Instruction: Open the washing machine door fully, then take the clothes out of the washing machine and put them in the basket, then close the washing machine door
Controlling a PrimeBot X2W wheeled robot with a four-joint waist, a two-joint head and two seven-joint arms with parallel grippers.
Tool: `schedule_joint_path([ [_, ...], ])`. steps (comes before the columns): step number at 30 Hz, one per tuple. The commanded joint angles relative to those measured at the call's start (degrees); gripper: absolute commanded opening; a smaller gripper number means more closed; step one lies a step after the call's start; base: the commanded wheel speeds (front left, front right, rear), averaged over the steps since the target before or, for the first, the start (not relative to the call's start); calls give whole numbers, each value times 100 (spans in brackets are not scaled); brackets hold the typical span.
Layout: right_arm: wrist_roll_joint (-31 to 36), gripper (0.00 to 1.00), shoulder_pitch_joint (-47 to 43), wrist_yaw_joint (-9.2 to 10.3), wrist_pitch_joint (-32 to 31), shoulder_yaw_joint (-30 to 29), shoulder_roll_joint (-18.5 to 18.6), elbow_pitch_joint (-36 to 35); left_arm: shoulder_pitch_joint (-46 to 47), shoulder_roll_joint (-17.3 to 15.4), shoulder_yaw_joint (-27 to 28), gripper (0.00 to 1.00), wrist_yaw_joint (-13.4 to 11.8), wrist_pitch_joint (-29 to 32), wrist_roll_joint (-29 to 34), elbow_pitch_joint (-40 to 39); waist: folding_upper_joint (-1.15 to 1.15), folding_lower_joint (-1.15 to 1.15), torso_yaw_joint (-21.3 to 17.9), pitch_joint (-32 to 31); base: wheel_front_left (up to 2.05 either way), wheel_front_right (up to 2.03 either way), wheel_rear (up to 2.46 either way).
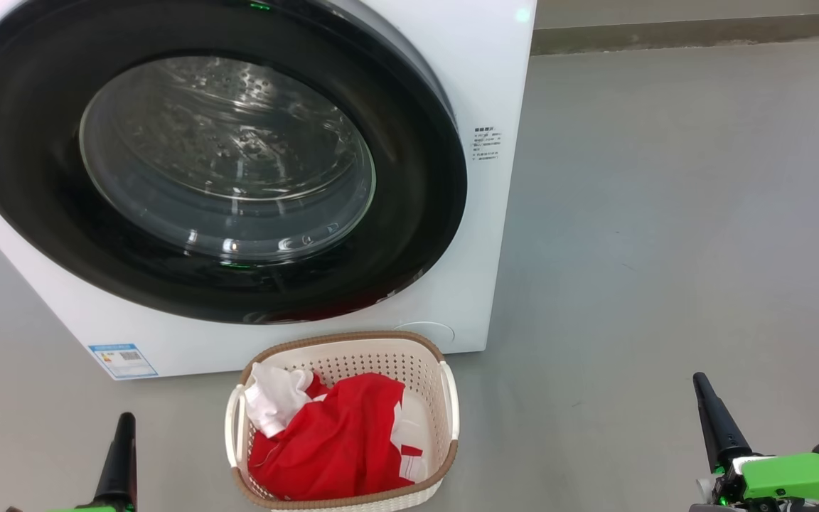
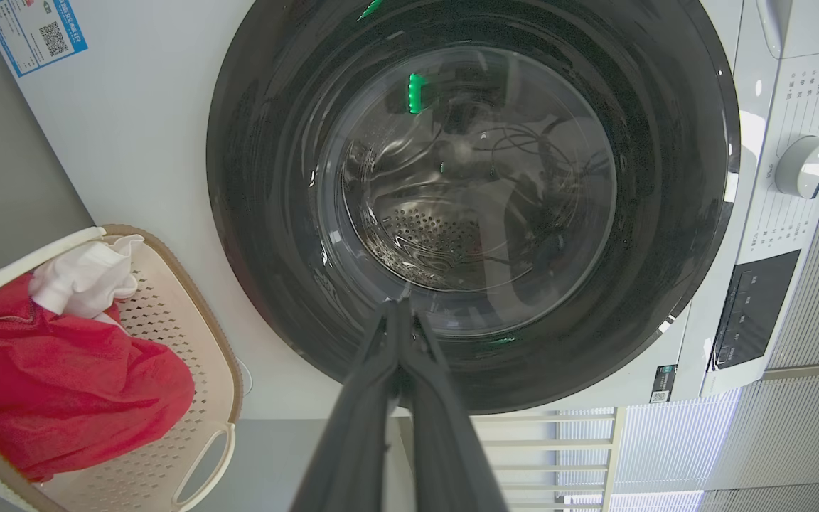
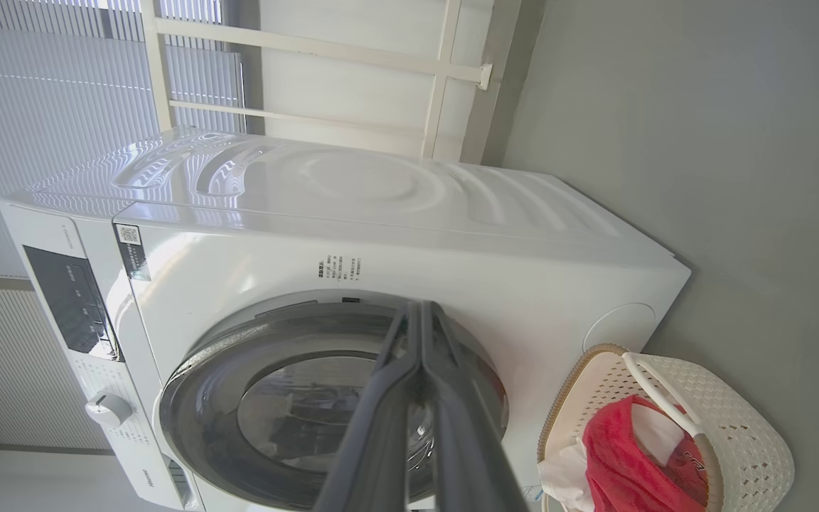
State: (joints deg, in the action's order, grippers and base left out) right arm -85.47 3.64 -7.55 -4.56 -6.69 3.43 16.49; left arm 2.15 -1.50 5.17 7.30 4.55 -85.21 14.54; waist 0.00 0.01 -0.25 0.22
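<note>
While the washing machine door [image 1: 210, 178] lies shut on the white washing machine [image 1: 484, 78], red and white clothes [image 1: 338, 441] sit heaped in the cream basket [image 1: 342, 338], on grey floor [image 1: 665, 249] just before it. Fingers pressed together and empty, left gripper [image 1: 126, 421] and right gripper [image 1: 699, 381] flank the basket.

Plain grey floor [image 1: 665, 213] meets a white railed frame [image 3: 440, 85]; beside that frame stand pale ribbed panels [image 3: 47, 107], brightly lit

Left tool [image 1: 125, 427] and right tool [image 1: 702, 387], long tapered dark fingers [image 2: 360, 427], bright green wrist housing [image 1: 800, 475], white collar [image 1: 747, 464]
</note>
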Motion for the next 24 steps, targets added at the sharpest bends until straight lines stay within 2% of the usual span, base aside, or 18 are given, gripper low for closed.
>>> schedule_joint_path([
  [1, -180, 0, 235, 6, -56, 66, -10, -189, 311, -126, 139, 0, 18, 60, -174, -96, 0, 0, 4, -1, 0, 0, 0],
  [10, -654, 0, 254, 6, -191, 15, -54, -245, 402, -137, 137, 0, 19, 191, -681, -51, 0, 0, 25, -4, 0, 0, 0],
  [24, -668, 0, 255, 6, -194, 14, -56, -246, 404, -138, 136, 0, 19, 194, -695, -50, 0, -1, 25, -4, 0, 0, 0],
])
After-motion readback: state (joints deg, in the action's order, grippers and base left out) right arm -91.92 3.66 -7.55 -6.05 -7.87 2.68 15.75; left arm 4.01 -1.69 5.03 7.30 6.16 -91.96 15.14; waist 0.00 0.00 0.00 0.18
